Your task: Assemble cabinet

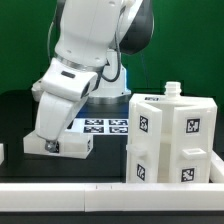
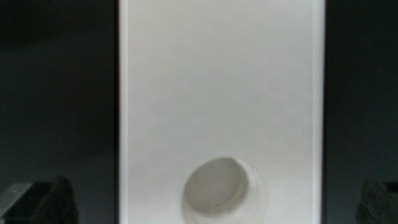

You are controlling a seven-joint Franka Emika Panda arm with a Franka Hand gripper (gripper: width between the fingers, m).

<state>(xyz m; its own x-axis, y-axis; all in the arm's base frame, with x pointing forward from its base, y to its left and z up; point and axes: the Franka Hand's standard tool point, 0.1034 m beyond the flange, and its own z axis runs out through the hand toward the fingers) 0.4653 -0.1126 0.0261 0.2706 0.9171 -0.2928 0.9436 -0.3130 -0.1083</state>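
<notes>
The white cabinet body (image 1: 170, 140), a boxy stack of tagged panels with a small knob on top, stands at the exterior view's right. A long white cabinet panel (image 1: 68, 146) lies flat on the dark table at the exterior view's left. In the wrist view this panel (image 2: 222, 90) fills the middle and has an oval recess near its middle. My gripper (image 1: 48, 136) is lowered over the panel. It also shows in the wrist view (image 2: 199, 205). Its dark fingers (image 2: 36, 200) stand on either side of the panel with gaps, open and not touching it.
The marker board (image 1: 108, 126) lies on the table between the panel and the cabinet body. A white rail (image 1: 100, 190) runs along the front edge. A small white piece (image 1: 2, 152) shows at the exterior view's far left edge.
</notes>
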